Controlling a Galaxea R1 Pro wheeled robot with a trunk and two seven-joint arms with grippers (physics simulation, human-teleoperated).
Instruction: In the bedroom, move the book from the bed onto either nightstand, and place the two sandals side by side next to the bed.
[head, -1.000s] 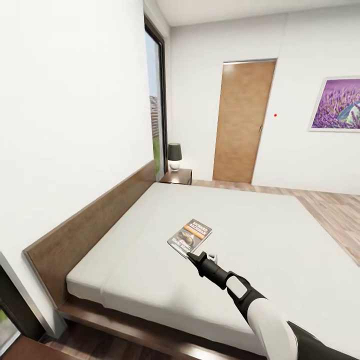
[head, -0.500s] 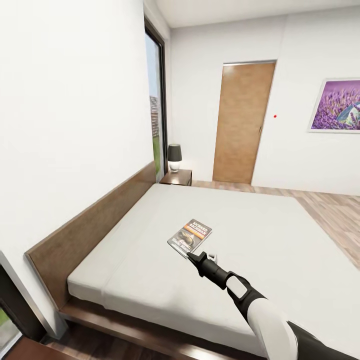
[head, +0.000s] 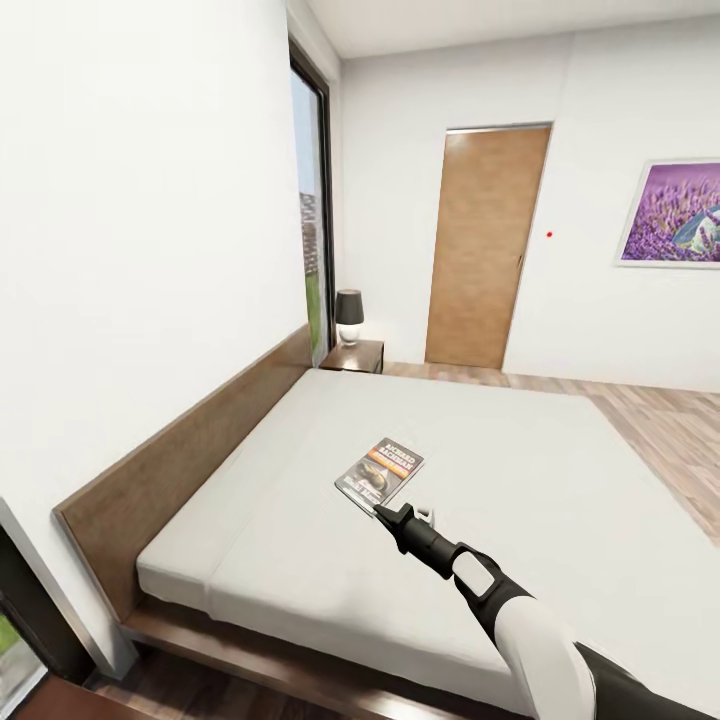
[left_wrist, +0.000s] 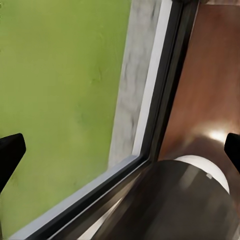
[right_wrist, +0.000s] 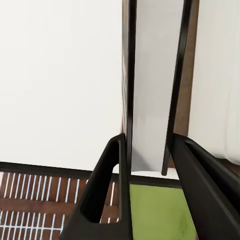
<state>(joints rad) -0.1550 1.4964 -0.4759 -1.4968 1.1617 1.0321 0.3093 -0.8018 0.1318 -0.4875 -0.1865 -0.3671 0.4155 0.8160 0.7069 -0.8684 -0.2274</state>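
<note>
The book (head: 380, 471) is held above the bed (head: 520, 450). The right claw (head: 392, 512) grips its 6 o'clock corner. The nightstand (head: 354, 353) waits at 12 o'clock. Sandals remain.

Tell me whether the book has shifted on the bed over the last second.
The book is not on the bed but held above it, its near corner in the right claw. It drifted slightly along with the camera and the right arm.

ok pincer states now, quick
left pincer: open
right pincer: closed on the book corner
</note>
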